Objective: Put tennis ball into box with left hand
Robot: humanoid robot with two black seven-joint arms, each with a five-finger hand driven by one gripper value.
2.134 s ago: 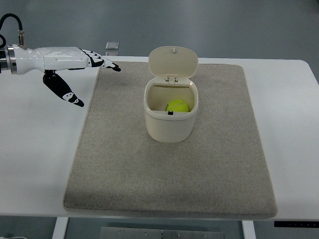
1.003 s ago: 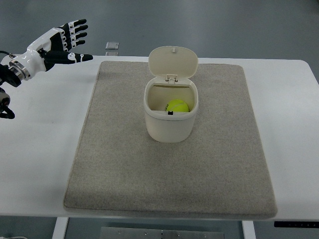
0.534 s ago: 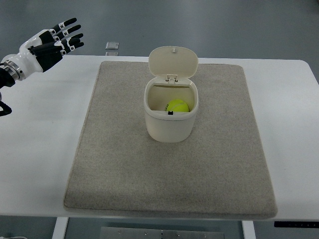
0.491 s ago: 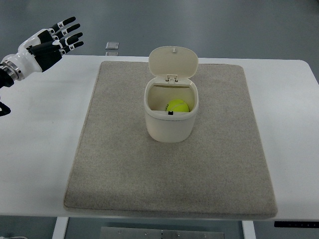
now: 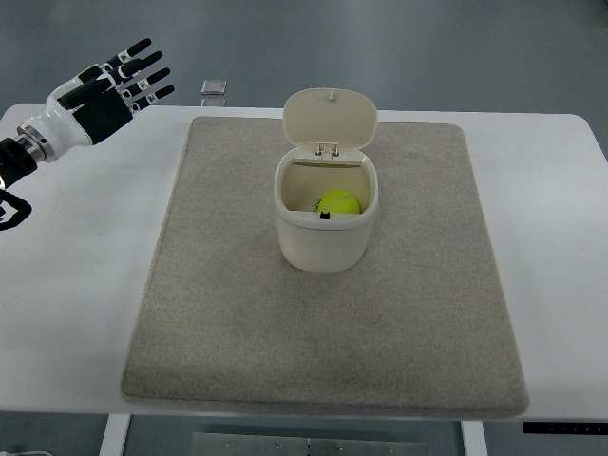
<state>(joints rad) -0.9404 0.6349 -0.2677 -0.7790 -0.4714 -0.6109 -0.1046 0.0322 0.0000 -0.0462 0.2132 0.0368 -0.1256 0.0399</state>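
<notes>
A yellow-green tennis ball (image 5: 339, 201) lies inside the cream box (image 5: 323, 245), whose hinged lid (image 5: 330, 118) stands open at the back. The box sits in the middle of a grey mat (image 5: 323, 313). My left hand (image 5: 114, 84) hovers at the far upper left, well away from the box, palm up with its fingers spread and nothing in it. The right arm does not show.
The mat lies on a white table (image 5: 76, 285). A small grey square object (image 5: 214, 87) rests at the table's back edge, just right of my left hand. A black cable loop (image 5: 9, 211) shows at the left edge.
My left hand has lifted away from the mat's left edge and turned palm up at the upper left, fingers staying spread. The ball and box have not moved.
</notes>
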